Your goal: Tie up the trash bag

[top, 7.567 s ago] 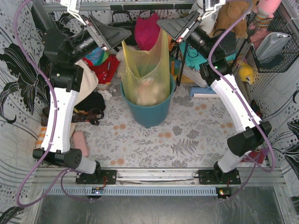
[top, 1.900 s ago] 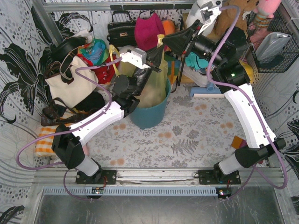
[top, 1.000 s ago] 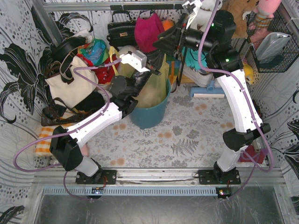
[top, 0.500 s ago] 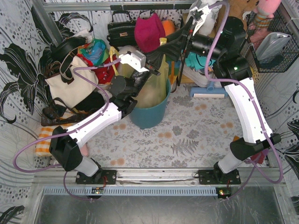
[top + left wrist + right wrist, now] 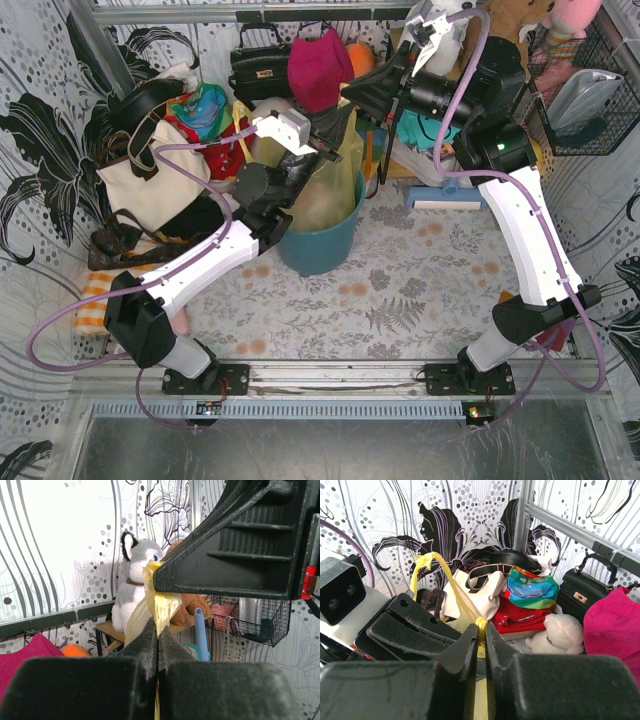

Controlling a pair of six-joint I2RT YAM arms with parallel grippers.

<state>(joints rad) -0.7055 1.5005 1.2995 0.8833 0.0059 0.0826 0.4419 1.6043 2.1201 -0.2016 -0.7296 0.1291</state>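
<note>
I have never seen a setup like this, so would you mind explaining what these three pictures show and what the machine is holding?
These are two robot arms bolted at the near edge of a table. The wide picture comes from a fixed camera above and behind them. The other two come from a small camera on each wrist, looking along that arm's own fingers. On the table stands a teal bin with a yellow-green trash bag in it, and a cream tote bag lies to the left. The left gripper and the right gripper are each closed on a strip of the bag's top.
</note>
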